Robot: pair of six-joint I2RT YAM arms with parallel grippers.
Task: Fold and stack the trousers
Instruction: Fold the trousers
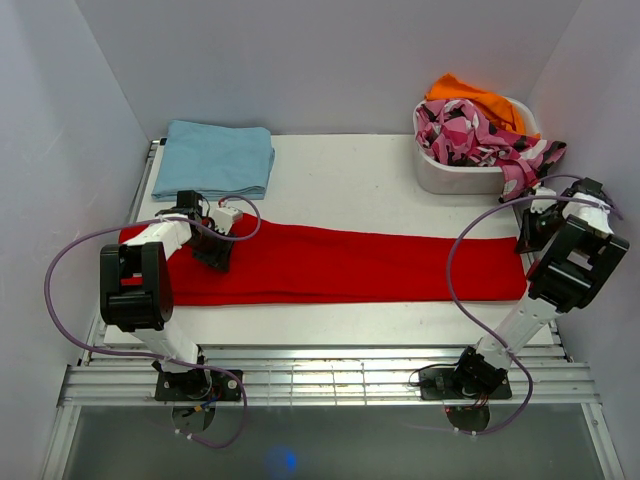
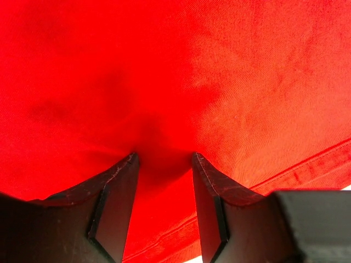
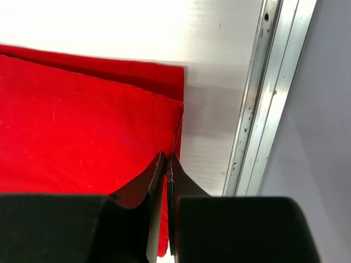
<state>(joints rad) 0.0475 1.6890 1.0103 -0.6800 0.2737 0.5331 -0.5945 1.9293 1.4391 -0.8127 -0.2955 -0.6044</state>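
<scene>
Red soft-fabric trousers lie stretched lengthwise across the middle of the white table, folded into one long band that runs from the left arm to the right arm. Left gripper, seen from the wrist view: its two black fingers stand parted, tips down at the red cloth near the band's left end, with a shaded dip of fabric between them; a stitched hem crosses the lower right of that view. Right gripper, seen from its wrist view: the fingers are pressed together on the right-hand edge of the trousers, at the corner where two layers lie slightly offset, just beside the aluminium table rail. At the far left of the table a folded light blue garment lies near the trousers. At the far right a white plastic basket holds a crumpled pink-black-white patterned garment and an orange cloth.
</scene>
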